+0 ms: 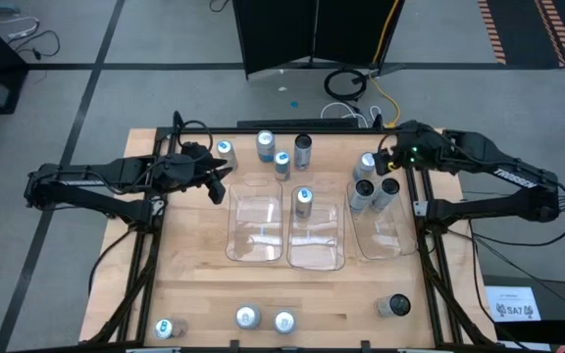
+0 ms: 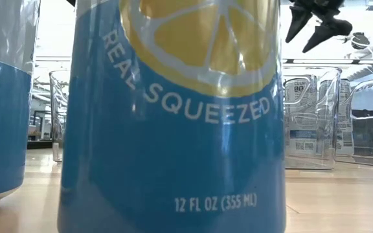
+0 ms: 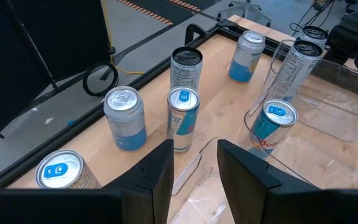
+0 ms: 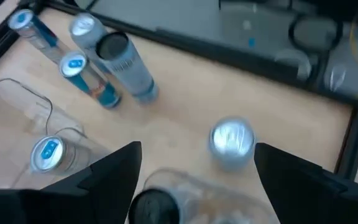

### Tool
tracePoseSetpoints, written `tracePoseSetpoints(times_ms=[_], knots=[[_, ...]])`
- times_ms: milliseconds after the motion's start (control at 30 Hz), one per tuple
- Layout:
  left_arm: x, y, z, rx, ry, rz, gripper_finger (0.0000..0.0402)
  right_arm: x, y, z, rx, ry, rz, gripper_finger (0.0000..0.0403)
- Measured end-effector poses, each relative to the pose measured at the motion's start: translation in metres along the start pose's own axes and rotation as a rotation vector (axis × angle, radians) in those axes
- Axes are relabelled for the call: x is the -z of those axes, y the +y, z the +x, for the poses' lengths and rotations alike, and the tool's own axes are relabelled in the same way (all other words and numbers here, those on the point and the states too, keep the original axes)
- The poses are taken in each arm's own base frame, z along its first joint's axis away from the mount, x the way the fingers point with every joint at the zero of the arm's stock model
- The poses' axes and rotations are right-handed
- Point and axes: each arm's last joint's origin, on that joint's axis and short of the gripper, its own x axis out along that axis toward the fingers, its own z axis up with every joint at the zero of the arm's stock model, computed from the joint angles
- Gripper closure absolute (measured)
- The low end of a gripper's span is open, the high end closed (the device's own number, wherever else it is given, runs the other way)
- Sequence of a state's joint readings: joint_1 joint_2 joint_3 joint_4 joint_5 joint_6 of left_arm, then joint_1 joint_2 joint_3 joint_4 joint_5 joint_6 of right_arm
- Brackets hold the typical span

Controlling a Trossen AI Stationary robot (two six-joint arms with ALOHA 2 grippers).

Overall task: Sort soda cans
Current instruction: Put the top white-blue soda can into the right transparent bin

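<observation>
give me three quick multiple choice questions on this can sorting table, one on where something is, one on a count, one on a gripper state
1. Where is the can with the blue tab?
A. middle tray
B. left tray
C. floor

2. How many clear trays are on the table?
A. one
B. three
C. five

3. How are the right gripper's fingers?
A. clamped on a can
B. open, holding nothing
C. shut on a tray

Answers:
1 A: the blue-tab can stands inside the middle tray.
2 B: left tray, middle tray and right tray lie side by side.
3 B: the right gripper shows its fingers spread above the cans, nothing between them.
</observation>
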State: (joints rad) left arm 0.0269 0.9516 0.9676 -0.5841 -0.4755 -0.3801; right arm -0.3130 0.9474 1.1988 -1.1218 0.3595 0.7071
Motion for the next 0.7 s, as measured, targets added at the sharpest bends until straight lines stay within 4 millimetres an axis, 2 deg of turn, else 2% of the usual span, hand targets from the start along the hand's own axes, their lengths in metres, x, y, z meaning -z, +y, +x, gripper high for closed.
tracePoseSetpoints(times_ms=[167, 467, 700], knots=[[0.0, -0.0001, 0.0, 0.0, 0.0, -0.005, 0.0269, -0.0055, 0.0044, -0.0002, -0.035, -0.06, -0.115, 0.0099], [0.0, 0.0, -0.0001, 0.0, -0.001, -0.005, 0.0269, -0.009, 0.0073, -0.0005, -0.068, -0.093, -0.002, 0.0099], [0.0, 0.0, 0.0, 0.0, 0.0, -0.005, 0.0269, -0.0105, 0.0084, -0.0007, -0.079, -0.108, 0.023, 0.0099]])
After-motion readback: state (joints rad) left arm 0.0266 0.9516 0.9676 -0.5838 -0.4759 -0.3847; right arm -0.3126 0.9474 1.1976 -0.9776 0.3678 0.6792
